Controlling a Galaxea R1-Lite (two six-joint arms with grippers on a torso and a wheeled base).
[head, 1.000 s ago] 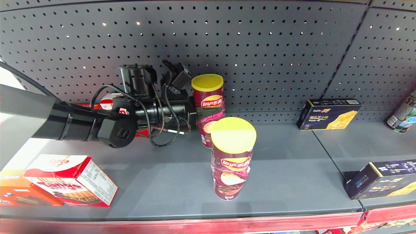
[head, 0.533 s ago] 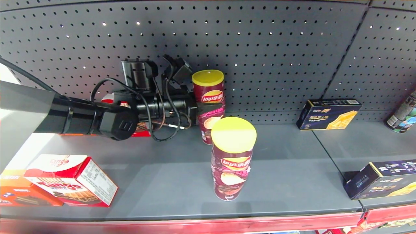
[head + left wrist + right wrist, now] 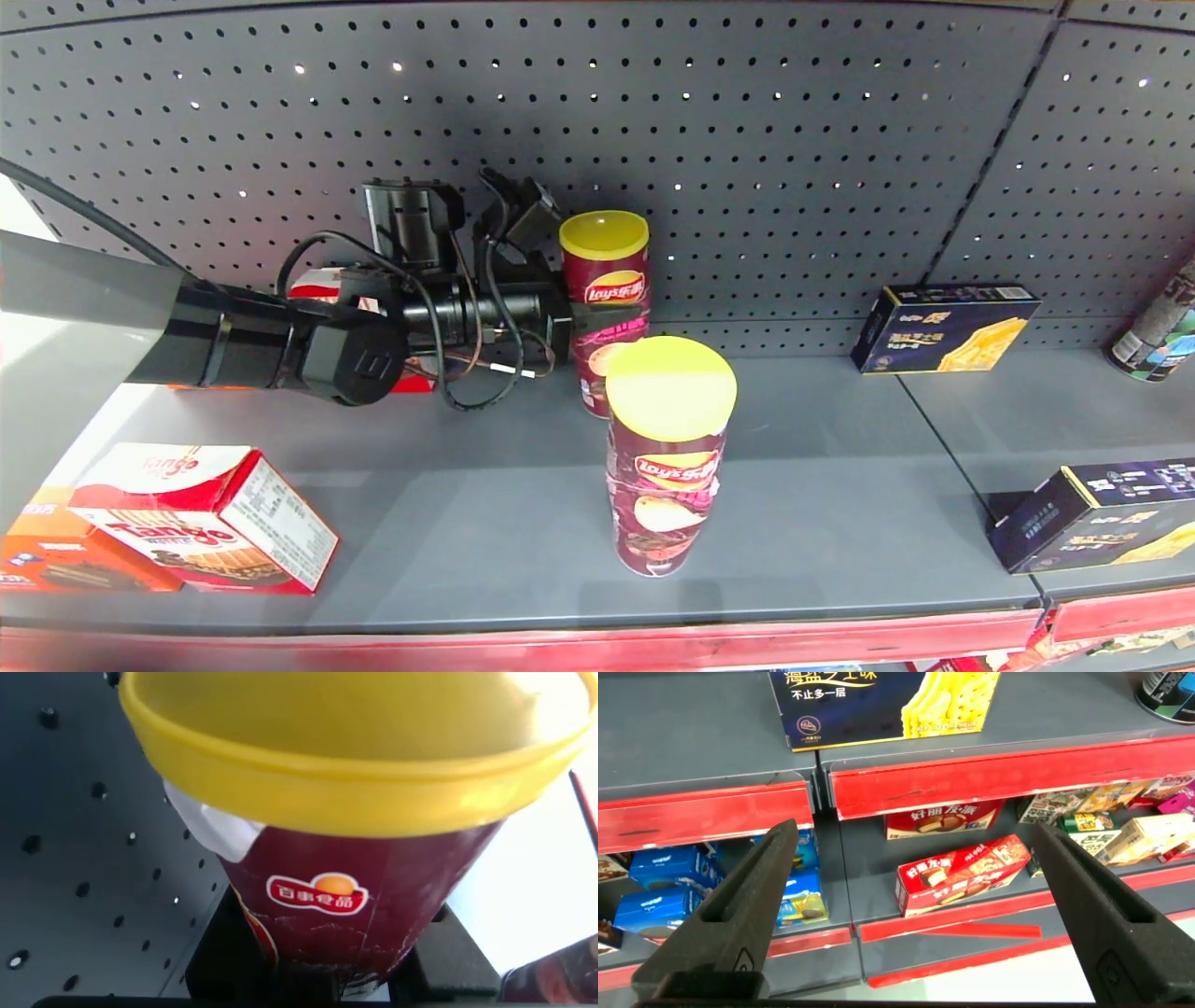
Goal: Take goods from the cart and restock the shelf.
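In the head view, a grey shelf (image 3: pixel 448 523) runs across, backed by a perforated back panel (image 3: pixel 747 140) and edged along the front with a red strip (image 3: pixel 560 649). The left arm comes in from the shelf's left end, and the left claw (image 3: pixel 607 322) grips the rear can (image 3: pixel 605 271) around its middle. That can is upright, close to the back panel near the middle of the shelf. The front can (image 3: pixel 665 467) stands upright nearer the front edge, apart from the held one. A wafer box (image 3: pixel 205 518) lies at the front left corner beside an orange box (image 3: pixel 56 560). A rear blue box (image 3: pixel 943 327) sits against the back panel towards the right end, and a front blue box (image 3: pixel 1092 513) lies by the front edge of the next bay.

The left wrist view adds the close detail: the can's yellow lid (image 3: pixel 355 765) above its maroon body, with black fingers (image 3: pixel 224 961) pressed on either side.

The right wrist view looks at lower shelves, where the right claw (image 3: pixel 915 833) hangs with its fingers spread wide and nothing between them. A dark carton (image 3: pixel 878 705) sits on the top level, with red packets (image 3: pixel 962 873) and blue packs (image 3: pixel 663 873) below.
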